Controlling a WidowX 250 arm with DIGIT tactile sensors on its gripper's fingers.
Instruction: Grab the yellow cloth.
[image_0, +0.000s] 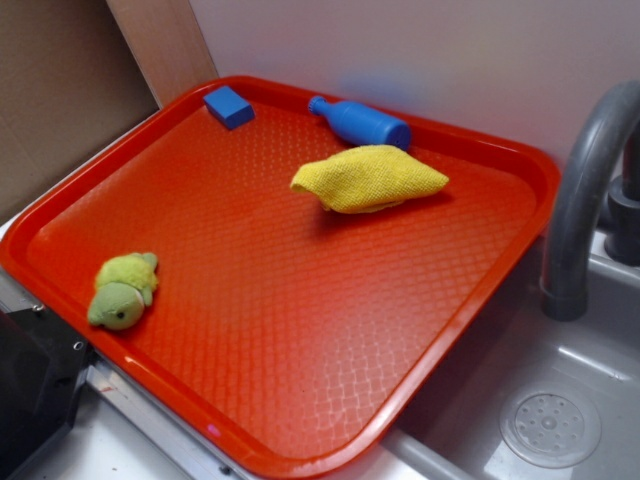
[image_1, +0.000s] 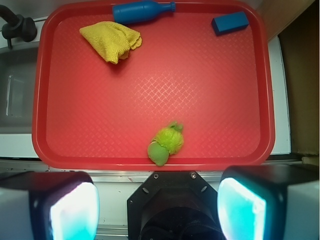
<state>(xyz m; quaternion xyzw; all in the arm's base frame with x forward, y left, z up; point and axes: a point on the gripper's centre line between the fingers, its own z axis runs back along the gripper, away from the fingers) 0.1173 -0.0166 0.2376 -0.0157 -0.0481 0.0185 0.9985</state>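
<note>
nothing is grabbed yet; this looks like the approach step. the claw (image_1: 157, 205) hangs outside the red tray (image_1: 150, 162) at its 6 o'clock edge, spread wide and empty. the yellow cloth (image_1: 111, 40) lies bunched at about 11 o'clock on the tray, just beside the blue bottle (image_1: 142, 11). next the claw likely must travel past the plush toy (image_1: 166, 144), then drop over the cloth.

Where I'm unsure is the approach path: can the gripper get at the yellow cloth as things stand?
Probably yes. The yellow cloth lies uncovered on the tray, apart from the blue bottle; the open gripper has bare tray ahead.
</note>
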